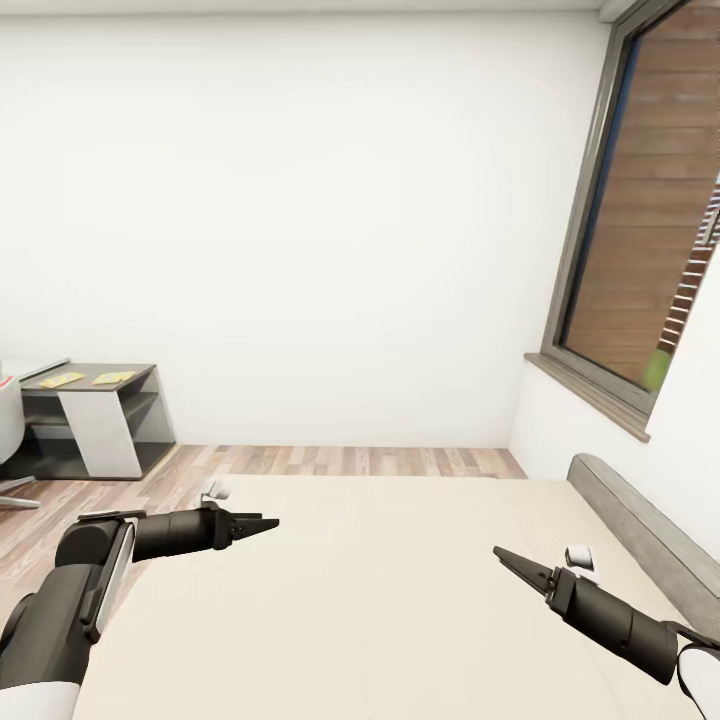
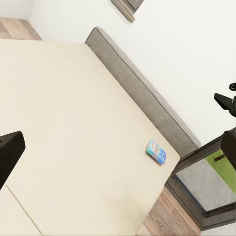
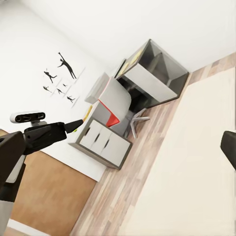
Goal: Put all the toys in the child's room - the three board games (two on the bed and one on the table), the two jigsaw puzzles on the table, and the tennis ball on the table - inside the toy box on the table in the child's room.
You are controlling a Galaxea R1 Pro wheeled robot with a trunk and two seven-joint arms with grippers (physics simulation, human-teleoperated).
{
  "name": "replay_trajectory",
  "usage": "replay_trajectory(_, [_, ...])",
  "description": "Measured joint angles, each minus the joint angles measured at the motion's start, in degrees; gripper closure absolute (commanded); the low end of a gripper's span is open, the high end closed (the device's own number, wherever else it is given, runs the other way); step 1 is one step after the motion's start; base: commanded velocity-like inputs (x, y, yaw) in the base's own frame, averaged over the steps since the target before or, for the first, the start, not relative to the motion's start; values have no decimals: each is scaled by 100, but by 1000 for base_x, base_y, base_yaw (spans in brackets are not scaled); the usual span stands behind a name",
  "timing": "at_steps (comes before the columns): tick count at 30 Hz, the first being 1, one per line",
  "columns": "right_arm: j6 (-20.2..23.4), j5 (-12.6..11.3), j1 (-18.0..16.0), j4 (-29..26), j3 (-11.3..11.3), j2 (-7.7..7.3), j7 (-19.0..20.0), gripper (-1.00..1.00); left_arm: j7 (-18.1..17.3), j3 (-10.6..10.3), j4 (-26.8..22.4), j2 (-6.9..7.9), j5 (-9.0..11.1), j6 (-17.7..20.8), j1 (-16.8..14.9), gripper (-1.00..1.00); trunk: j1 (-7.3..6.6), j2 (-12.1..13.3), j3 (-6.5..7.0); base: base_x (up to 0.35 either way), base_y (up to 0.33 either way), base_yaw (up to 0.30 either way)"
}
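Observation:
Two jigsaw puzzles (image 1: 60, 380) (image 1: 112, 377) lie on the low dark section of the table (image 1: 100, 430) at the far left. A small blue board game (image 2: 156, 151) rests on the cream bed (image 1: 380, 600), close to the grey headboard (image 2: 142, 93). My left gripper (image 1: 262, 522) hovers over the bed's left part, open and empty; both of its fingers (image 2: 10, 152) show in the left wrist view. Over the bed's right part my right gripper (image 1: 505, 556) is open and empty too. The toy box and tennis ball are partly in view.
A chair (image 3: 112, 105) with a red seat stands by the white drawers (image 3: 103, 142) of the table (image 3: 157, 69). A strip of wood floor (image 1: 350, 460) runs between bed and wall. A big window (image 1: 650, 220) fills the right wall above the headboard (image 1: 640, 520).

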Motion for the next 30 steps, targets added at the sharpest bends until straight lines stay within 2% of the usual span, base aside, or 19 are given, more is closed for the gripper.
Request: replay_trajectory(30, [4,-1,0,-2,-4,-8,0,-100,0,-3,1,0,0,4,0,-100,0,0,12,0,-208,-12])
